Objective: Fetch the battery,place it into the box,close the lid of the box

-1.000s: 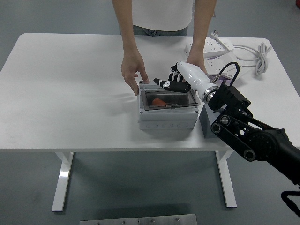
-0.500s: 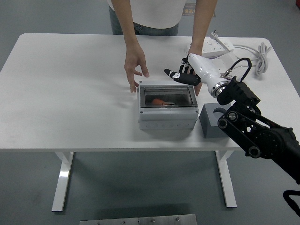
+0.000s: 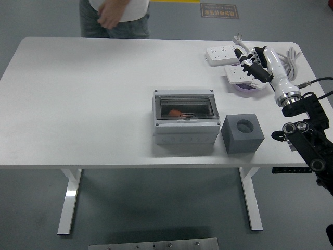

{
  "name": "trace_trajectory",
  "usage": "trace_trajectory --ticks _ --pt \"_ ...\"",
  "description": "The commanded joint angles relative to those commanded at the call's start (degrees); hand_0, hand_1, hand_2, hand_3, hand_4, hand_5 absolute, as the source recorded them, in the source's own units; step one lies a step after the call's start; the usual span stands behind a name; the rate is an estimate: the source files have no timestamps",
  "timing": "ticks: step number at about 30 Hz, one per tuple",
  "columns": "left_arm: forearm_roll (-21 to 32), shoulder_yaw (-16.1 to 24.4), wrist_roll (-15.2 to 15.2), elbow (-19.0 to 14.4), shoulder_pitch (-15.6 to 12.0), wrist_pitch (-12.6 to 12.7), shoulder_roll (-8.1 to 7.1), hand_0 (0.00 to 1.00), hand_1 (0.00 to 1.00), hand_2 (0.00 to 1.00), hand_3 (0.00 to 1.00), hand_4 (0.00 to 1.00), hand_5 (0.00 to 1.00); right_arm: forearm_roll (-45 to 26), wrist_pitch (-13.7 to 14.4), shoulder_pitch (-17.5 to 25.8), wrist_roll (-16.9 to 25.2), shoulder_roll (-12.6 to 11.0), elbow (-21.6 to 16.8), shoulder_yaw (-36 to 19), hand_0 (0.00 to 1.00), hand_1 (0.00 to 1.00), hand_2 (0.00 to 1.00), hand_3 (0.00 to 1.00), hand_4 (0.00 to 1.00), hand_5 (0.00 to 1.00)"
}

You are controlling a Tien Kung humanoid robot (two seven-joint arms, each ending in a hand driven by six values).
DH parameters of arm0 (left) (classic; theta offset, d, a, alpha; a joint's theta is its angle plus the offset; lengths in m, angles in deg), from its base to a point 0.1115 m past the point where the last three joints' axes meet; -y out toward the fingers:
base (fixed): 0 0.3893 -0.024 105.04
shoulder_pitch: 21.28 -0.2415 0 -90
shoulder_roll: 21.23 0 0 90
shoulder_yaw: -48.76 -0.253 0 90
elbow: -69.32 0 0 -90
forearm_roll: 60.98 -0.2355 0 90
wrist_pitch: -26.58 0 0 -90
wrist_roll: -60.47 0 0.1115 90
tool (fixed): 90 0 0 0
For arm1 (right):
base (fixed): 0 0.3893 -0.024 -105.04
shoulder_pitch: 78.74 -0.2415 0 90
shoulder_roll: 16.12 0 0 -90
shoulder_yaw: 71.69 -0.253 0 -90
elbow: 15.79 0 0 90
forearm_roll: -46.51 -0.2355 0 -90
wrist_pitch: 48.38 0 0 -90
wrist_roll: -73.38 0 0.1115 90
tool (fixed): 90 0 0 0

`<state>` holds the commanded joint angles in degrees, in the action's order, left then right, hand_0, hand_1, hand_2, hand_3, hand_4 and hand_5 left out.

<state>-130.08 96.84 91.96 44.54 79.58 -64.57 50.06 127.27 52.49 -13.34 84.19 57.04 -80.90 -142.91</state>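
The fingers [image 3: 248, 62] of the right hand [image 3: 255, 65] are held loosely extended and slightly apart, and nothing is grasped by them. The hand is raised above the right far part of the white table [image 3: 83, 104], over a purple dish [image 3: 244, 87] and close to two white power strips [image 3: 225, 52]. The black right arm [image 3: 307, 135] is seen entering from the right edge. The left arm is not seen.

The grey box [image 3: 185, 125] is located near the middle of the table, and its transparent lid [image 3: 186, 108] is lying down flat over the opening. An orange object [image 3: 176, 112], taken to be the battery, is visible inside through the lid, toward the left of the compartment. A dark grey block [image 3: 242, 133] with a round hole in its top is placed just beside the box, on its right.

A person [image 3: 114, 15] is seen at the far side, at the upper left, with one hand [image 3: 108, 16] held at the body, well apart from the box.
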Motion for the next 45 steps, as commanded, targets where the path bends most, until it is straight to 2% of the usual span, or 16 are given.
trace_trajectory --ticks 1,6,7,12,13,18,19,24,25,30,31,36,37,43,44,45 --pt "0.06 -0.04 -0.07 0.02 -0.03 0.05 0.05 0.632 0.698 0.573 0.541 0.500 0.002 -2.41 -1.19 0.75 1.70 0.31 0.03 -0.97 0.155 0.257 0.312 0.345 0.718 0.559" --pt "0.53 -0.34 -0.41 0.09 -0.05 0.30 0.30 0.632 0.698 0.573 0.541 0.500 0.002 -13.27 -7.04 4.69 8.26 1.57 -1.64 -3.57 0.155 0.257 0.312 0.345 0.718 0.559" --pt "0.53 -0.35 -0.45 0.10 -0.07 0.32 0.36 0.632 0.698 0.573 0.541 0.500 0.002 -15.53 -8.29 5.46 9.14 1.70 -2.20 -3.89 0.214 0.328 0.397 0.431 0.696 0.365" --pt "0.48 -0.30 -0.46 0.11 -0.21 0.36 0.53 0.632 0.698 0.573 0.541 0.500 0.002 -26.53 -12.25 7.61 9.96 1.95 -4.30 -5.75 0.214 0.328 0.397 0.431 0.696 0.365" --pt "0.41 -0.26 -0.45 0.11 -0.25 0.35 0.54 0.632 0.698 0.573 0.541 0.500 0.002 -28.59 -12.57 7.78 9.81 1.93 -4.46 -6.09 0.610 0.605 0.631 0.633 0.751 0.320" --pt "0.17 -0.06 -0.42 0.13 -0.30 0.36 0.51 0.632 0.698 0.573 0.541 0.500 0.002 -38.15 -13.58 8.09 8.91 1.79 -4.58 -7.55 0.610 0.605 0.631 0.633 0.751 0.320" --pt "0.18 -0.07 -0.45 0.14 -0.28 0.37 0.50 0.632 0.698 0.573 0.541 0.500 0.002 -39.52 -13.66 8.09 8.80 1.78 -4.52 -7.85 0.819 0.769 0.769 0.790 0.919 0.556" --pt "0.18 -0.10 -0.56 0.17 -0.23 0.39 0.56 0.632 0.698 0.573 0.541 0.500 0.002 -45.35 -13.85 8.06 8.37 1.62 -4.33 -9.08 0.819 0.769 0.769 0.790 0.919 0.556" --pt "0.14 -0.08 -0.55 0.17 -0.25 0.39 0.56 0.632 0.698 0.573 0.541 0.500 0.002 -45.85 -13.87 8.09 8.31 1.59 -4.36 -9.31 0.828 0.773 0.776 0.786 0.944 0.609" --pt "0.14 -0.09 -0.52 0.18 -0.55 0.48 0.49 0.632 0.698 0.573 0.541 0.500 0.002 -46.36 -13.96 8.24 7.62 1.20 -4.90 -10.90 0.828 0.773 0.776 0.786 0.944 0.609" --pt "0.15 -0.09 -0.52 0.18 -0.62 0.51 0.47 0.632 0.698 0.573 0.541 0.500 0.002 -46.21 -13.95 8.24 7.46 1.07 -5.03 -11.13 0.830 0.771 0.774 0.792 0.983 0.739" --pt "0.24 -0.10 -0.44 0.16 -0.98 0.60 0.37 0.632 0.698 0.573 0.541 0.500 0.002 -45.16 -13.65 7.78 6.66 -0.08 -5.21 -11.83 0.830 0.771 0.774 0.792 0.983 0.739" --pt "0.39 -0.20 -0.50 0.16 -1.01 0.66 0.37 0.632 0.698 0.573 0.541 0.500 0.002 -44.99 -13.55 7.65 6.51 -0.39 -5.08 -11.84 0.844 0.792 0.790 0.804 0.998 0.822" --pt "0.71 -0.42 -0.64 0.17 -1.32 0.78 0.23 0.632 0.698 0.573 0.541 0.500 0.002 -44.00 -13.04 7.66 6.03 -1.05 -5.01 -11.68 0.844 0.792 0.790 0.804 0.998 0.822" --pt "0.68 -0.41 -0.64 0.17 -1.46 0.80 0.19 0.632 0.698 0.573 0.541 0.500 0.002 -43.62 -12.95 7.73 5.91 -1.11 -5.26 -11.74 0.858 0.799 0.798 0.807 0.998 0.902" --pt "0.63 -0.39 -0.64 0.17 -1.59 0.80 0.14 0.632 0.698 0.573 0.541 0.500 0.002 -43.18 -12.87 7.77 5.80 -1.14 -5.57 -11.85 0.858 0.799 0.798 0.807 0.998 0.902"
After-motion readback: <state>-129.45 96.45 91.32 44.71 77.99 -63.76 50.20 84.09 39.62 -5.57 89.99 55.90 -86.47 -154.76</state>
